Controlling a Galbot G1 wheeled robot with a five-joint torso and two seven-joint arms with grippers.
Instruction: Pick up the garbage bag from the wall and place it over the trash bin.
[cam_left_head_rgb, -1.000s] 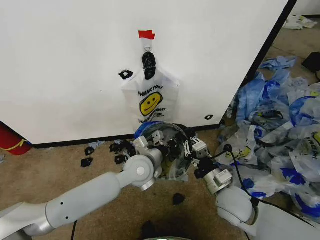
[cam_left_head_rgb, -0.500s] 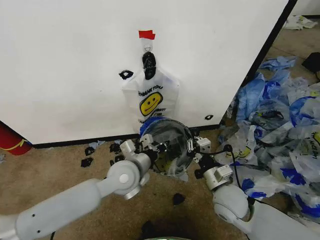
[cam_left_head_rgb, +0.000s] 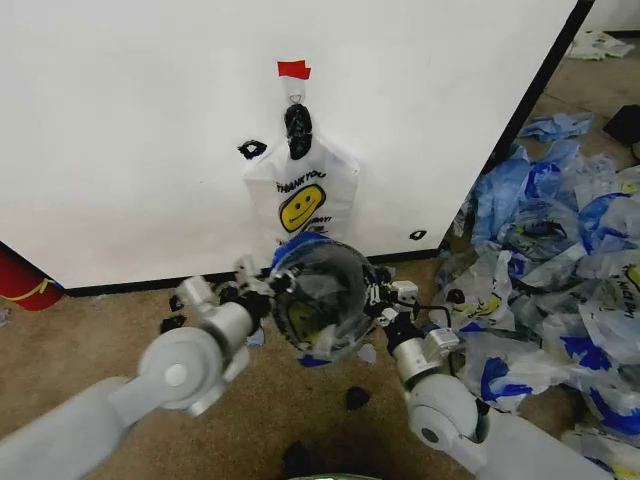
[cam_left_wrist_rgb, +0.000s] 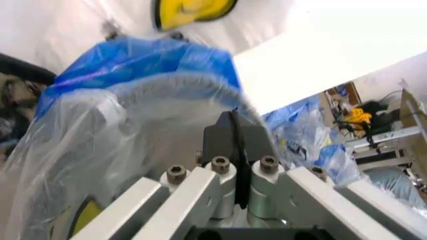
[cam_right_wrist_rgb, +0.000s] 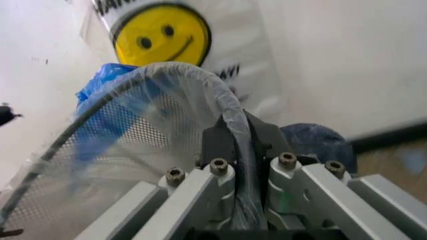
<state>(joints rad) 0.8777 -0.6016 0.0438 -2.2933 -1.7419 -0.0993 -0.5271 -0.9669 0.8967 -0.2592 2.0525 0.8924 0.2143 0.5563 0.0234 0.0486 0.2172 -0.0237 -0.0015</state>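
Both our grippers, left (cam_left_head_rgb: 262, 297) and right (cam_left_head_rgb: 380, 300), have jaws clenched, only the right one's on the round black mesh trash bin's (cam_left_head_rgb: 322, 295) rim, pinching the thin translucent garbage bag (cam_left_head_rgb: 300, 325) over it.

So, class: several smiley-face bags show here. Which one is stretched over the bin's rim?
The garbage bag held between both grippers, pulled over the trash bin. The bunch hangs on the wall hook; others lie heaped on the floor.

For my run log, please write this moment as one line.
left gripper: shut on garbage bag | right gripper: shut on bag over trash bin rim | bin lifted before wall
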